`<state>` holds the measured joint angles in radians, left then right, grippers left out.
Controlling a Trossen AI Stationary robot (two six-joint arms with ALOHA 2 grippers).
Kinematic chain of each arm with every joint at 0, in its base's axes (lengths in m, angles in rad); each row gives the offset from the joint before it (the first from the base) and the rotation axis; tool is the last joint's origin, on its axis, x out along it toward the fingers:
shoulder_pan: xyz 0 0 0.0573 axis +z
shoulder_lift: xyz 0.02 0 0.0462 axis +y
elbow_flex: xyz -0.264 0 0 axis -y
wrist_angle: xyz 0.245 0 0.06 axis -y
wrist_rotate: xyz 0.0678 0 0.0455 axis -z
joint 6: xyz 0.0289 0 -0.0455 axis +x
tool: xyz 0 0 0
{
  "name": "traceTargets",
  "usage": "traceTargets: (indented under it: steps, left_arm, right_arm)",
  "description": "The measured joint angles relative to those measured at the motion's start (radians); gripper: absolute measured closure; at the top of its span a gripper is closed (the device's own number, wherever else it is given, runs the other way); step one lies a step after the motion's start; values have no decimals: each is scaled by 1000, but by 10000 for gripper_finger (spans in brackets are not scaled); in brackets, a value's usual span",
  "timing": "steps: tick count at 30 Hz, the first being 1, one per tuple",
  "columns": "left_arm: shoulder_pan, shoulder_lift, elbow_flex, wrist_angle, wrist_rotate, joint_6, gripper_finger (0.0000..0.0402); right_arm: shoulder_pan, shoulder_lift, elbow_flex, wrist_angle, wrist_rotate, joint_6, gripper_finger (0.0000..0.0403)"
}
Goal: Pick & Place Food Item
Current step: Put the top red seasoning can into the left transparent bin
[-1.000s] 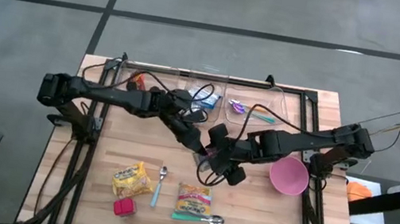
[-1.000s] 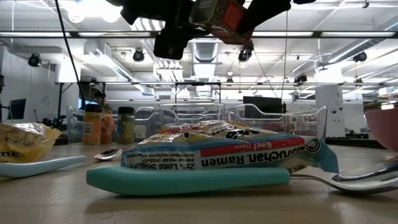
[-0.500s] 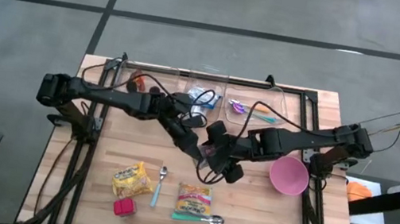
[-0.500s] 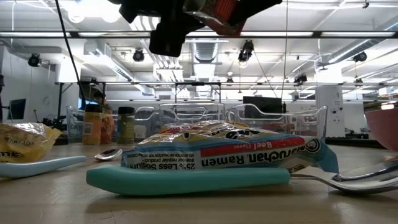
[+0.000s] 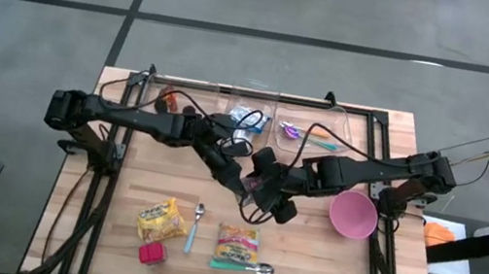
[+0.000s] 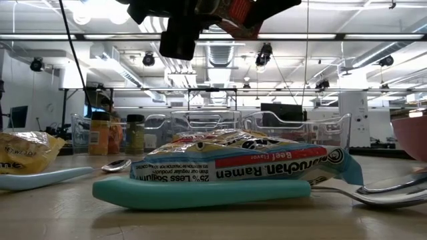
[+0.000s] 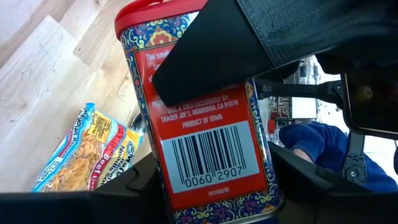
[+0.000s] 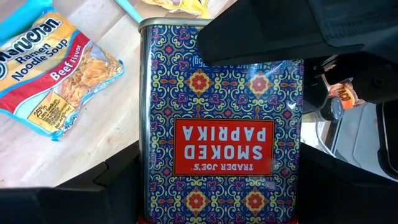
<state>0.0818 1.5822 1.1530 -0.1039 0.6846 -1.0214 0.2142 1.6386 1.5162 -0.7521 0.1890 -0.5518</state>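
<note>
I'm looking at a light wooden plank counter (image 5: 341, 270) on a grey concrete floor (image 5: 266, 3) crossed by dark lines. The low view looks into a big workshop with ceiling strip lights; clear plastic bins (image 5: 310, 128) sit along the counter's far edge, spice jars (image 6: 100, 133) in the left one.

On the counter: a beef ramen noodle packet (image 5: 236, 245) partly on a teal-handled spoon (image 5: 243, 268), a second spoon (image 5: 194, 226), a yellow snack bag (image 5: 161, 219), a small red container (image 5: 151, 254), and a pink bowl (image 5: 352, 215) on the right.

The smoked paprika tin (image 8: 221, 118) is up in the air over the counter's middle, above the ramen packet, between both arms. It's a tall rectangular tin, red lid at one end, barcode on one face. In the high view I can't tell which way its long axis runs; it's mostly hidden.

The right gripper (image 5: 269, 200) has its fingers set wide on the tin. The left gripper (image 5: 242, 181) sits against the tin too; its fingers have clamped.
</note>
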Motion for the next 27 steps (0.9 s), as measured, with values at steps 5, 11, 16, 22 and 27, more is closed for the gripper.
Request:
traceTargets:
  steps: [5,11,16,22,27]
  left_arm:
    - [0,0,0,1,0,-2,188]
    - [0,-1,0,8,9,8,188]
    - [1,-1,0,8,-10,10,188]
    - [17,-2,0,30,-26,34,188]
    - [26,-17,0,68,-53,99,188]
  right_arm:
    - [0,0,0,1,-1,-1,114]
    - [5,0,0,13,7,31,66]
    - [5,-1,0,12,74,64,30]
    - [5,-6,0,0,108,145,26]
    - [3,-43,0,-21,137,290,24]
